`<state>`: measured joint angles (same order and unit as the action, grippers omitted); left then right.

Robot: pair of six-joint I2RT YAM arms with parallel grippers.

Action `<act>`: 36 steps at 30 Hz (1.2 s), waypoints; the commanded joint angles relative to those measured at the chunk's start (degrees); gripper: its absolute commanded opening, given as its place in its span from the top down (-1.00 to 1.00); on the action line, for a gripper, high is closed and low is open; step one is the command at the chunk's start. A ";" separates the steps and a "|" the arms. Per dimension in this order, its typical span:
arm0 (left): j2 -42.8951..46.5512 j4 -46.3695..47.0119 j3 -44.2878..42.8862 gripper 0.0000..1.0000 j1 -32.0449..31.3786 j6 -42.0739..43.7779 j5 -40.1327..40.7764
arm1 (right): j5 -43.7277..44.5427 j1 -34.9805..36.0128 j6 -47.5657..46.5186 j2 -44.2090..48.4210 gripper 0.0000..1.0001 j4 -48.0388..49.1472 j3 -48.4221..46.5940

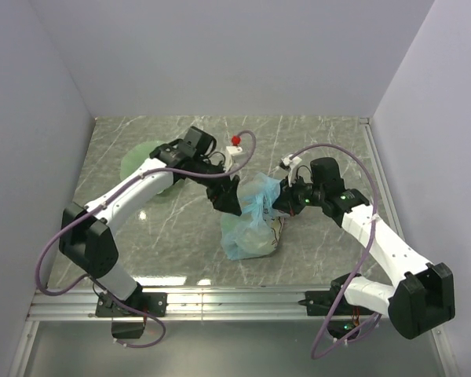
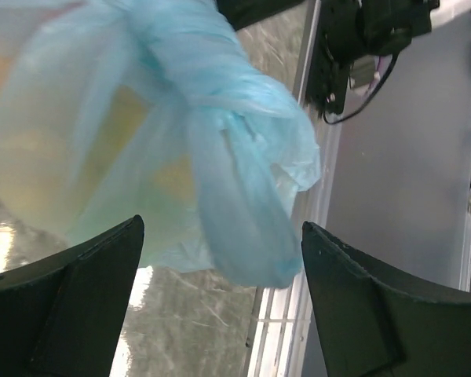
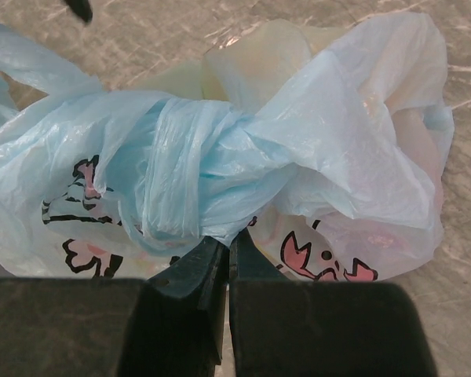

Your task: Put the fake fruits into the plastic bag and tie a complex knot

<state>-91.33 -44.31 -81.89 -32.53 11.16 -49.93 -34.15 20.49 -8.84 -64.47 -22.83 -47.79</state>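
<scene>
Top external: plastic bag (image 1: pixel 251 224) lay on the table (image 1: pixel 322 149) btw. both arms, bunched and knotted at its top; pale green dish (image 1: pixel 137 163) sat well apart, far left. Left gripper (image 1: pixel 226 201) was at the bag's left side, right gripper (image 1: pixel 282 199) at its right. Left wrist: our fingers (image 2: pixel 78 298) stood wide apart, released, a twisted blue strand hanging btw. them. Right wrist: our jaws were clenched on film just under the knot (image 3: pixel 188 157); yellowish fake fruits (image 3: pixel 251 55) showed thru the bag.

Top camera looks down from behind; wrist cameras closely share the plastic bag (image 1: pixel 251 228).
</scene>
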 commanded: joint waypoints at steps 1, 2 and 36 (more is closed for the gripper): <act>-0.77 -1.83 -0.47 -0.70 -2.44 2.12 2.99 | -1.44 0.34 -0.21 -0.31 1.00 0.15 -2.75; -1.39 -1.48 -0.47 -0.66 -3.40 0.81 3.35 | -1.62 0.34 -0.21 -0.13 1.00 0.07 -2.75; 6.43 12.85 18.34 0.99 19.70 -7.65 38.77 | 12.61 -25.40 -34.04 5.23 1.00 -16.29 2.78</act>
<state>-85.97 -31.77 -64.84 -18.70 -0.82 -27.73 -36.38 0.95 -37.26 -60.95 -36.49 -47.46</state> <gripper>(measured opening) 0.013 0.040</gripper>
